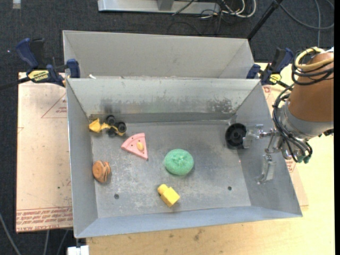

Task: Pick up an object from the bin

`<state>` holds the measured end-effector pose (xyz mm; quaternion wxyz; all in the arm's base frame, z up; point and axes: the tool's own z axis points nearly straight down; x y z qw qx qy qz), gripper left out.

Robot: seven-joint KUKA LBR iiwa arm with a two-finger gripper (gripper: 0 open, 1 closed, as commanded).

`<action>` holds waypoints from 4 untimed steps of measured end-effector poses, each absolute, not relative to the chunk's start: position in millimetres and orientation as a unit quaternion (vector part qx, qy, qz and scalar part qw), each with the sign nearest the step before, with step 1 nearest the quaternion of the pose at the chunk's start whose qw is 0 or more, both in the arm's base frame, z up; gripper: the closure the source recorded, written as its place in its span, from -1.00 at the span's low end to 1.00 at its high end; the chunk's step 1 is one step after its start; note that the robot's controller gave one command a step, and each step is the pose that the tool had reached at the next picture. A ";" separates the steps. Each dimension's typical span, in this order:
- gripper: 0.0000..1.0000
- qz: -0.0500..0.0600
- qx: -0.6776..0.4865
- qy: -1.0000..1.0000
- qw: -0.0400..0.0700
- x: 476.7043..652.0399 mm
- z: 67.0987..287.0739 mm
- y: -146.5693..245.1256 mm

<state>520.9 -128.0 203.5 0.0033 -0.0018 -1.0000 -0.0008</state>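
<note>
The gripper (264, 166) hangs over the sloping wall of the bin (159, 100) at three o'clock; whether it is released or clenched cannot be told; a black round thing (235, 135) lies nearest it, toward two o'clock; a green ball (178, 161) sits at centre, a yellow block (168, 195) at six, a brown disc (101, 170) at eight, a pink wedge (135, 145) at nine, a yellow-and-black toy (106, 125) at ten.

Six loose things lie in the bin (159, 97): one yellow-and-black toy (109, 125), one pink wedge (135, 145), one green ball (178, 161), one brown disc (101, 170), one yellow block (169, 195) and one black round piece (235, 135).
</note>
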 end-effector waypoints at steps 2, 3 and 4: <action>-1.00 0.001 0.025 -1.000 -0.004 505.1 174.8 -119.6; -1.00 0.000 -0.001 -1.000 -0.001 517.5 140.0 -117.3; -1.00 0.000 -0.036 -0.999 -0.001 513.9 122.8 -76.4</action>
